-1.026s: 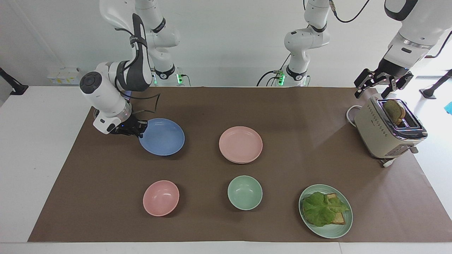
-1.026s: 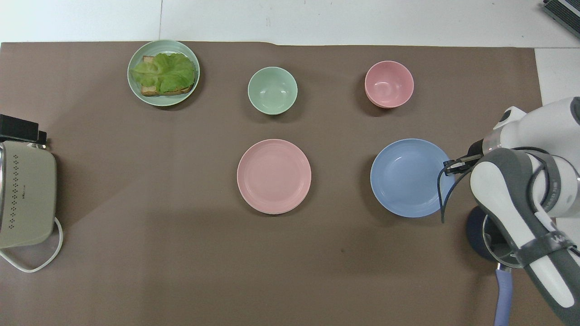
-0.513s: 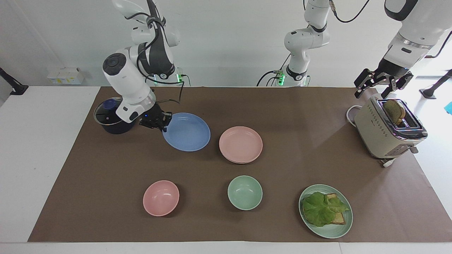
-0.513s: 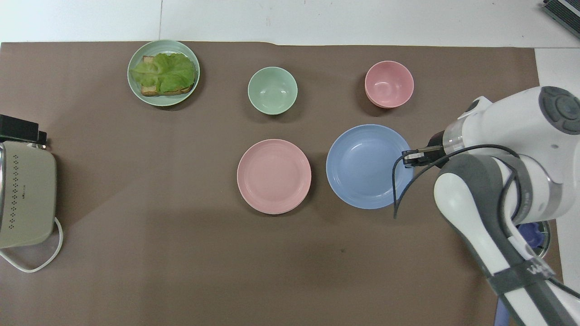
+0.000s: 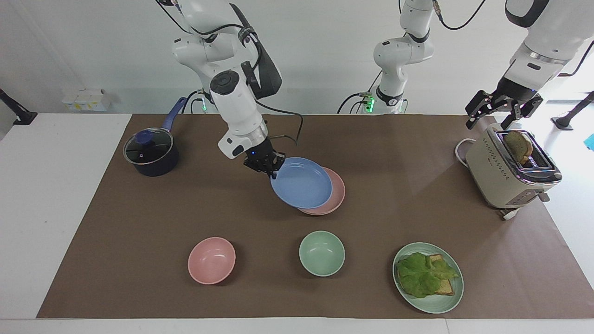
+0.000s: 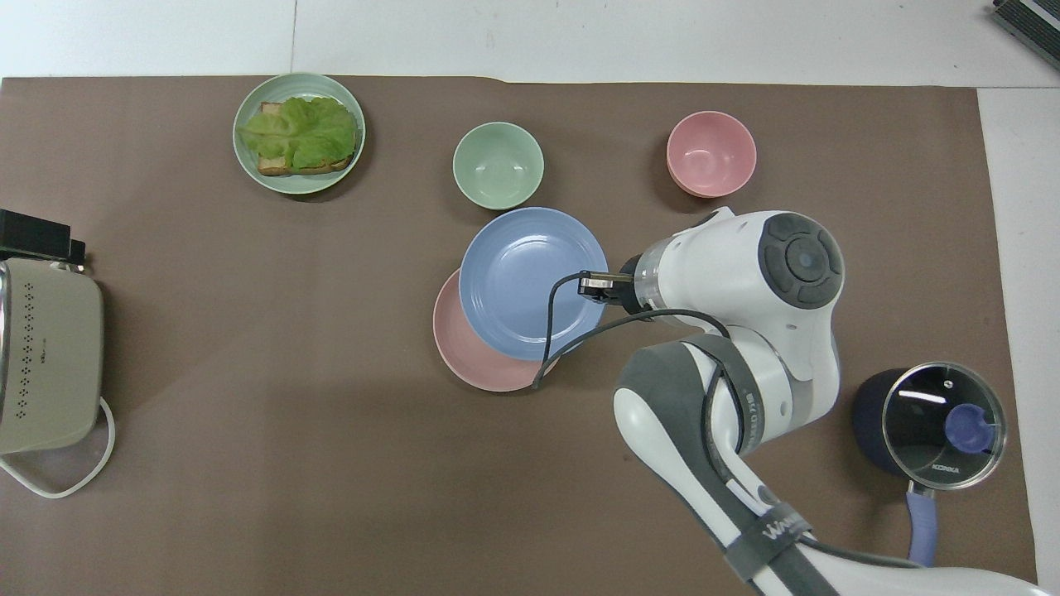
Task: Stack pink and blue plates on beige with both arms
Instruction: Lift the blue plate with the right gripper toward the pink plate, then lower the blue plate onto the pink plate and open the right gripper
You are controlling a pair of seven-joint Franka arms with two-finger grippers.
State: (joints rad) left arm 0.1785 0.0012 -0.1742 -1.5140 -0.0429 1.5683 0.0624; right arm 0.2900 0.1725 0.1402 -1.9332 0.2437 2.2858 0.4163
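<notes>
Since a second ago the right claw (image 5: 271, 170) has carried the blue plate (image 5: 301, 183) from near the saucepan (image 5: 151, 154) at the right arm's end of the desk (image 5: 139, 222) to the middle, and the pan, hidden by the arm back then, now shows in full. The claw is clamped on the plate's rim, at the edge toward the right arm's end, and holds the plate in the air, tilted, over the pink plate (image 5: 335, 197), covering most of it. The pink plate lies flat mid-desk; a thin pale edge under it may be the beige plate, but I cannot tell for sure.

The left claw (image 5: 499, 111) waits over the toaster (image 5: 506, 174) at the left arm's end, its fingers apart and holding nothing; a slice of bread (image 5: 518, 144) stands in the toaster's slot.

Farther from the robots than the plates sit a pink bowl (image 5: 211, 260), a green bowl (image 5: 321, 253) and a green plate (image 5: 443, 301) carrying toast under a lettuce leaf (image 5: 424, 273), all where they were
</notes>
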